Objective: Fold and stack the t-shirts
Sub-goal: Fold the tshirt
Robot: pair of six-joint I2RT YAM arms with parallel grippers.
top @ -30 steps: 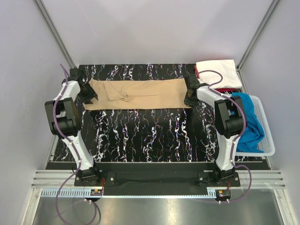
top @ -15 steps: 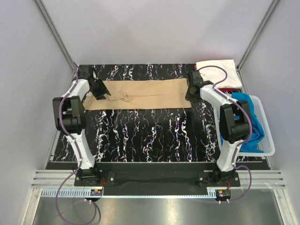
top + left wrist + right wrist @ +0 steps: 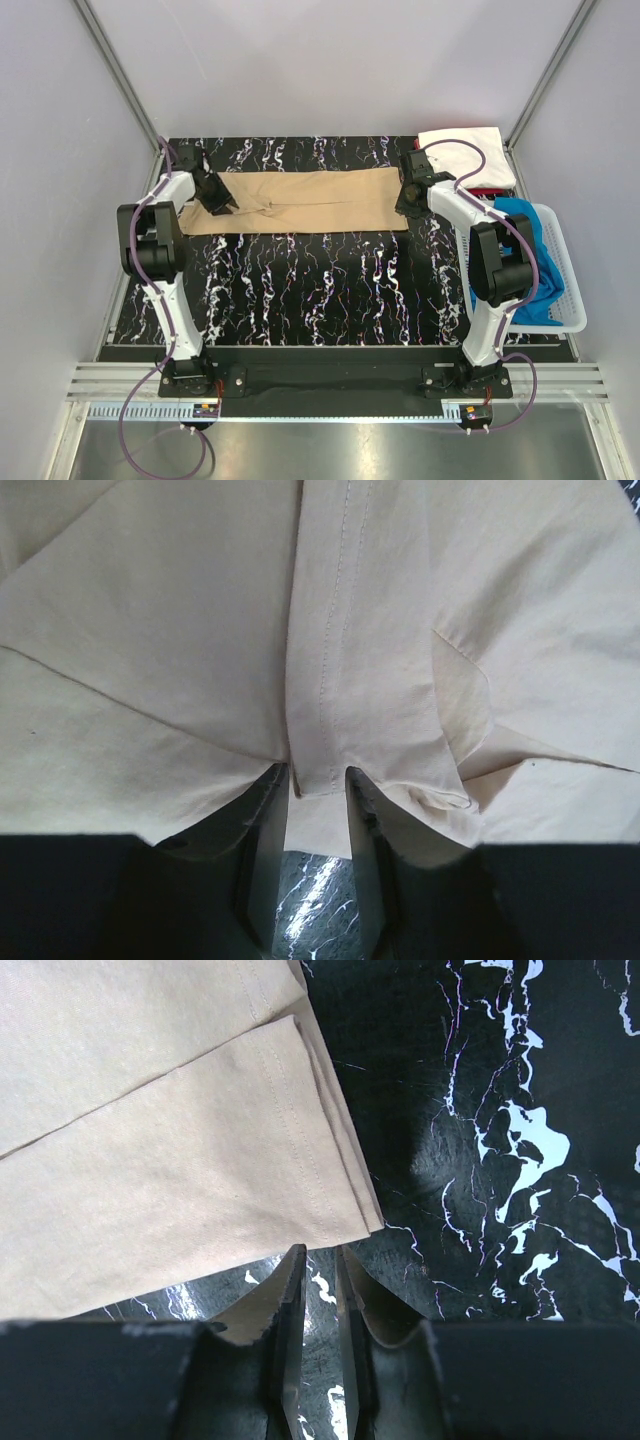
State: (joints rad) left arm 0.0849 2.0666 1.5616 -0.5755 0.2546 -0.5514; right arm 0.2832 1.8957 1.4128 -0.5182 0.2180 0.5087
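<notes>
Table: I take the black marbled table [image 3: 320, 290] as my reference for every place below.
Left gripper: my left gripper [image 3: 220, 203] sits over the table's far-left part, on the left end of the tan t-shirt [image 3: 300, 200].
Left grip: on the left wrist camera the fingers [image 3: 262, 805] straddle a stitched strip of tan cloth. Both tips show on top of the cloth, but I cannot tell whether they are pinching it.
Tan t-shirt, axis: it lies flat as a long narrow band, with its long axis running left to right across the table's far half.
Tan t-shirt, direction: the left end shows overlapping folded flaps. The right end is a straight stitched edge, folded double, facing the table's right side.
Tan t-shirt, vs grippers: it spans the stretch between my two grippers, with one at each end.
Right gripper: my right gripper [image 3: 405, 205] is at the table's far-right part, just beside the band's right corner.
Right grip: the fingers [image 3: 290, 1290] stand a narrow slit apart with bare table showing between them. They hold nothing, and the tips stop just short of the hem.
White t-shirt [image 3: 462, 145]: folded at the table's far-right corner.
Red t-shirt [image 3: 490, 192]: only a sliver shows, under the white one's near edge.
Blue t-shirt [image 3: 525, 255]: crumpled off the table's right edge, in the basket [image 3: 570, 290].
</notes>
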